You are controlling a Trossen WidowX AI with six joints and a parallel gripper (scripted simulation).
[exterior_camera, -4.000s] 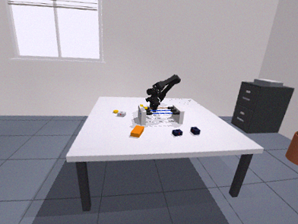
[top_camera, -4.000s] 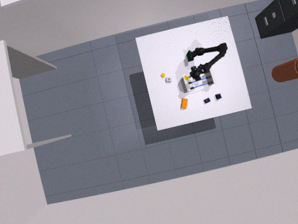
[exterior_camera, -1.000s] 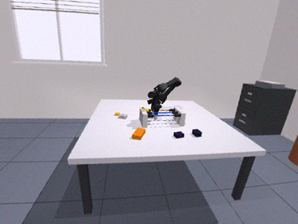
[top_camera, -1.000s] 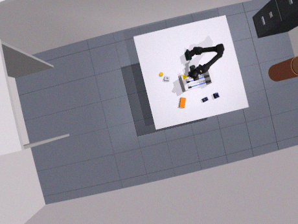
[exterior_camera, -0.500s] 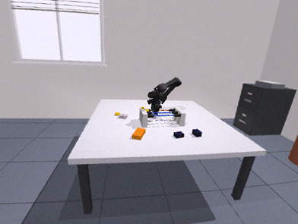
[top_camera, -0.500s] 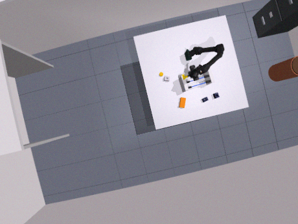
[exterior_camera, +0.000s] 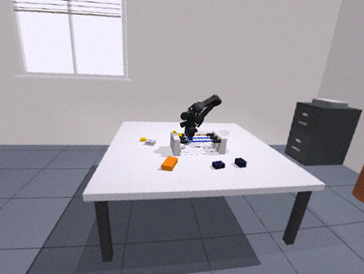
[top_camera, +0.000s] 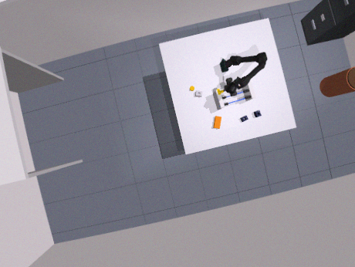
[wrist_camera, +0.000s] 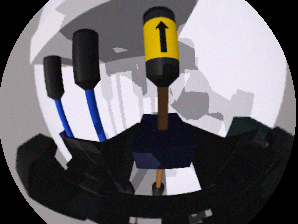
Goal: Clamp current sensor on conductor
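The dark blue current sensor [wrist_camera: 164, 147] sits on the brown conductor [wrist_camera: 162, 107], which runs in at its top edge and shows again beyond its lower edge. A yellow sleeve [wrist_camera: 161, 37] [top_camera: 220, 92] with a black arrow is at the conductor's end near the rack wall. The sensor looks like one compact block; its latch and its own arrow are not visible. My gripper [wrist_camera: 160, 124] [top_camera: 231, 89] [exterior_camera: 191, 135] is slightly open around the sensor, one finger close on each side. The arm hides the sensor in the top view.
Two blue conductors [wrist_camera: 94, 112] [top_camera: 237, 101] run alongside on the grey rack [exterior_camera: 175, 146]. Orange block [top_camera: 217, 122] [exterior_camera: 169, 163], two dark blue blocks [top_camera: 244, 118] [exterior_camera: 240, 163], a small white box [top_camera: 198, 92] [exterior_camera: 150, 142] and a yellow disc [top_camera: 192, 88] [exterior_camera: 143, 139] lie around the rack.
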